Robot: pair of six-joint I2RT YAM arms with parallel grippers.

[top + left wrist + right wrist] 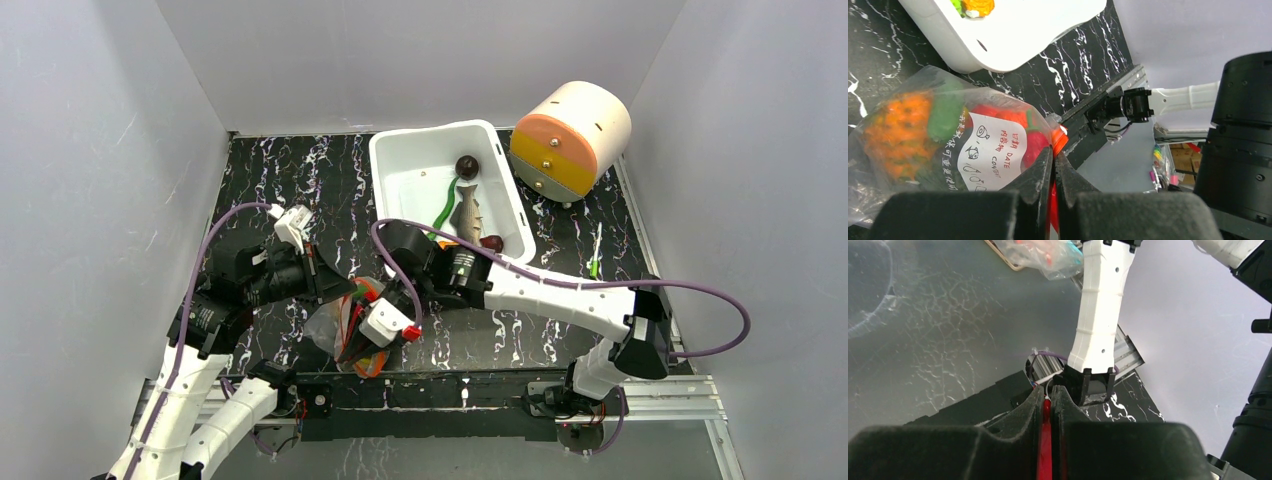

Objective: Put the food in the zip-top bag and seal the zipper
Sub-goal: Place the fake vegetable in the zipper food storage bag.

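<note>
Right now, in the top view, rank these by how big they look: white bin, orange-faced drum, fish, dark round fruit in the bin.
1. white bin
2. orange-faced drum
3. fish
4. dark round fruit
The drum stands taller, nearer the camera, so the bin's lead over it is unsure.

The left arm [180, 395] and right arm [560, 290]: white shells, chunky black joints, a purple cable [746, 322] looping off each, and the fingers [1035, 175] are matte black wedges.
</note>
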